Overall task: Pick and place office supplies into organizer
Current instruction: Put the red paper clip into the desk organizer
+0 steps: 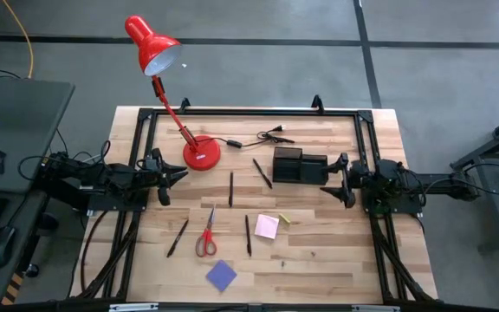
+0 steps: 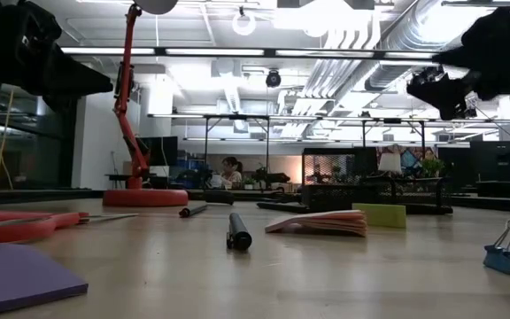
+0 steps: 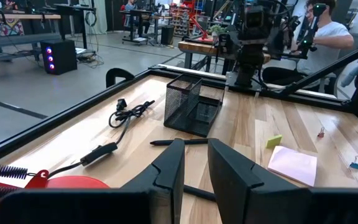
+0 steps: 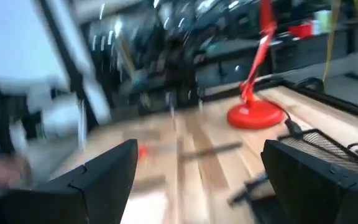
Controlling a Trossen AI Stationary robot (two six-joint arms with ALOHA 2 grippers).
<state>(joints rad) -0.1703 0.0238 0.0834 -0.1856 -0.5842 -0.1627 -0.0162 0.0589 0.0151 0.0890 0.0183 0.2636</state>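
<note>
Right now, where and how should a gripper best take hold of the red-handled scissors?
Probably at the closed blades just above the pivot, coming straight down. The scissors lie flat, blades toward the lamp, handles toward the near edge; the narrow blades fit between fingers better than the wide loops. The left gripper looks nearer.

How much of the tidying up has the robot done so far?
Nothing is put away yet. The scissors, four pens, the pink note pad, the purple note pad and the small yellow piece all lie on the table, outside the organizer. Nothing is in hand: the nearly closed left gripper and open right gripper are both empty at the table's sides. Everything remains to be picked up.
</note>
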